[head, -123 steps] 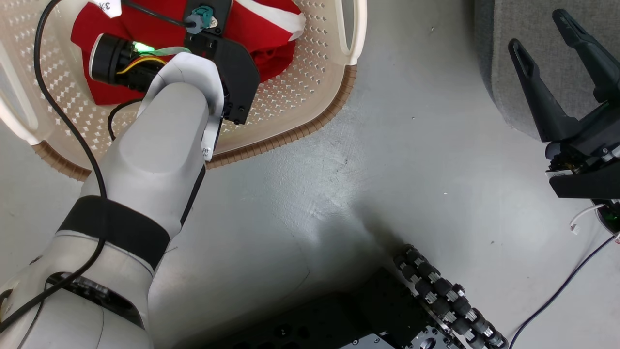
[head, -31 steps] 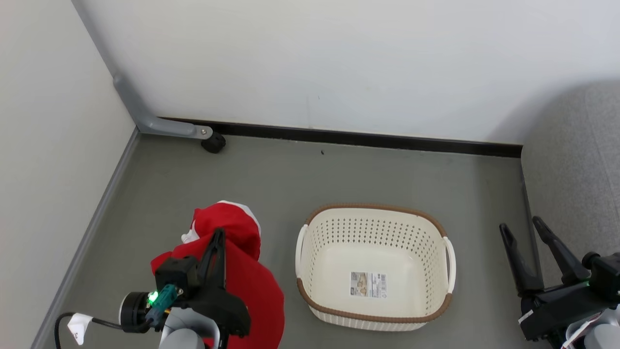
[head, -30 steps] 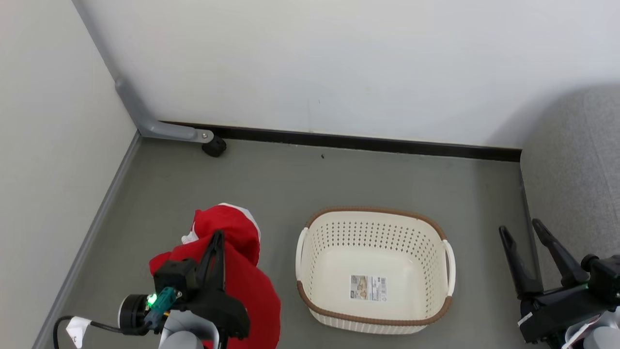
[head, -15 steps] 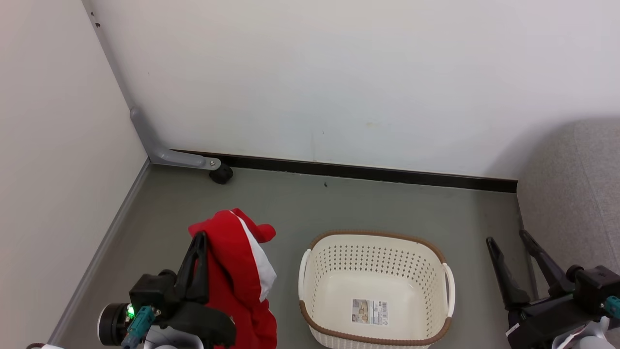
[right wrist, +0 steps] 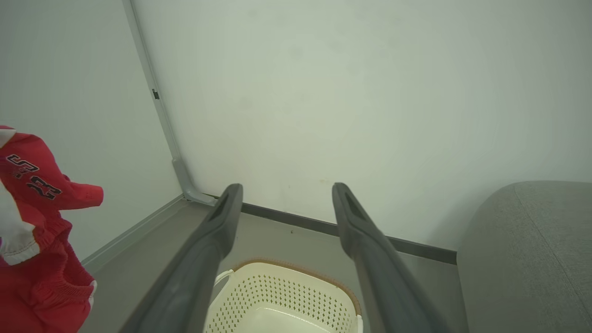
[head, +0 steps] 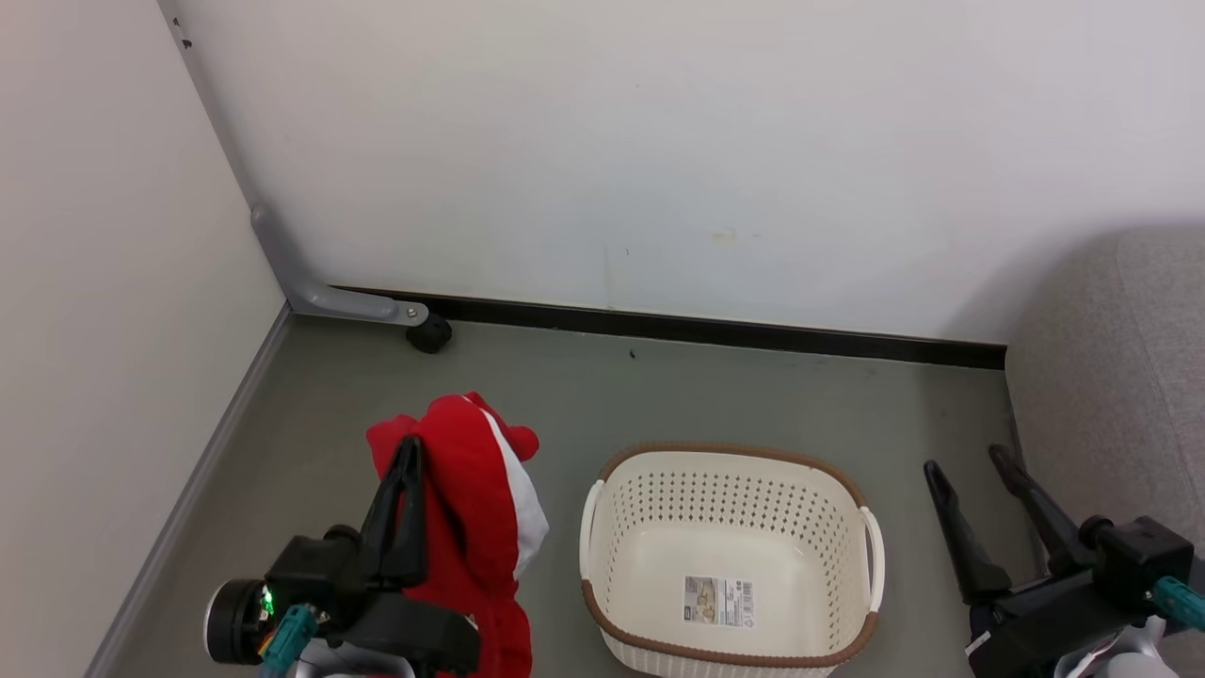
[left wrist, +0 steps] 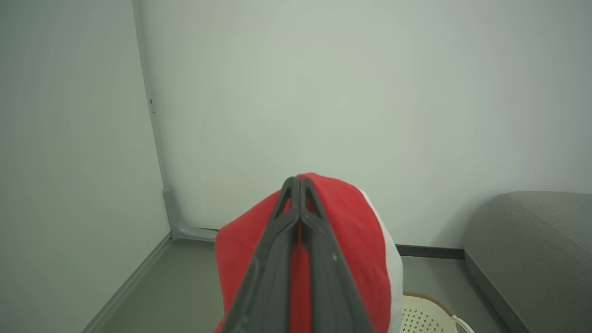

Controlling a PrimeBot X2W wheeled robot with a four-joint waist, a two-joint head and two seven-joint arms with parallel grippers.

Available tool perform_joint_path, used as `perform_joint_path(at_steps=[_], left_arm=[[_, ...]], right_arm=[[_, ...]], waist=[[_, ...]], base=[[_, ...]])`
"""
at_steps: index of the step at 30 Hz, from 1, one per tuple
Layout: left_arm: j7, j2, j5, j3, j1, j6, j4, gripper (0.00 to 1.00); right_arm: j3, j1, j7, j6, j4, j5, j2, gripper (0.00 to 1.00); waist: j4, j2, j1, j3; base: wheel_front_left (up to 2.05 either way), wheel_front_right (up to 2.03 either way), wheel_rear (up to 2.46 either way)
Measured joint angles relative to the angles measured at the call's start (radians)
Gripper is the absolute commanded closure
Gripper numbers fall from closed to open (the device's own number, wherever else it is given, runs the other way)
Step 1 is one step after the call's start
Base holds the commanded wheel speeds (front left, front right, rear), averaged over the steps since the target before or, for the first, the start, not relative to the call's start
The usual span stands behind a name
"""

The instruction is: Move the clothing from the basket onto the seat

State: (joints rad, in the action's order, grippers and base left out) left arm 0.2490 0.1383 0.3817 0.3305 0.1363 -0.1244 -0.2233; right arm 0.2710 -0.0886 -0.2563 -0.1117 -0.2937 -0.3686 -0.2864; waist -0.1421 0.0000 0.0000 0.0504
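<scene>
The left gripper [left wrist: 296, 181] was clamped tight on the clothing [head: 475, 490], its two dark fingers pressed together with red fabric pinched between them; the garment hung down from the fingertips, a white stripe showing on its right side and black lettering visible in the right wrist view; it was held up over the floor [head: 659, 405] outside the basket [head: 734, 453], just beside the basket's left handle and well apart from the seat [head: 1130, 377]. The basket stood upright on the floor between the clothing and the seat, a paper label [head: 717, 603] flat on its bottom; the seat filled the floor's right edge against the wall [head: 659, 141]. The right gripper [head: 965, 460] hung with its fingers spread wide and nothing between them, placed between the basket's right handle and the seat.
</scene>
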Motion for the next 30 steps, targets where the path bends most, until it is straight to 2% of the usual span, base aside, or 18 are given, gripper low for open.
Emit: perform_joint_path(at_steps=[10, 15, 24, 30], left_arm=[[-0.029, -0.018, -0.026, 0.044, 0.013, 0.0, 0.057, 1.0], [-0.054, -0.033, -0.039, 0.093, 0.04, 0.001, 0.084, 1.0], [-0.091, -0.053, -0.068, 0.165, 0.083, 0.011, 0.1, 1.0], [-0.115, -0.063, -0.074, 0.2, 0.106, 0.011, 0.107, 1.0]], right_arm=[[0.096, -0.055, 0.0, -0.009, 0.045, 0.031, 0.045, 0.0], [0.188, -0.097, 0.0, -0.012, 0.062, 0.047, 0.085, 0.0], [0.421, -0.192, 0.0, -0.012, 0.079, 0.04, 0.113, 0.0], [0.463, -0.233, 0.0, -0.012, 0.053, 0.018, 0.119, 0.0]], waist=[[0.002, 0.0, 0.0, -0.008], [0.002, 0.0, 0.0, -0.011], [-0.005, 0.0, 0.0, -0.017], [-0.014, 0.0, 0.0, -0.02]], base=[[0.0, 0.0, 0.0], [0.0, 0.0, 0.0], [0.0, 0.0, 0.0], [0.0, 0.0, 0.0]])
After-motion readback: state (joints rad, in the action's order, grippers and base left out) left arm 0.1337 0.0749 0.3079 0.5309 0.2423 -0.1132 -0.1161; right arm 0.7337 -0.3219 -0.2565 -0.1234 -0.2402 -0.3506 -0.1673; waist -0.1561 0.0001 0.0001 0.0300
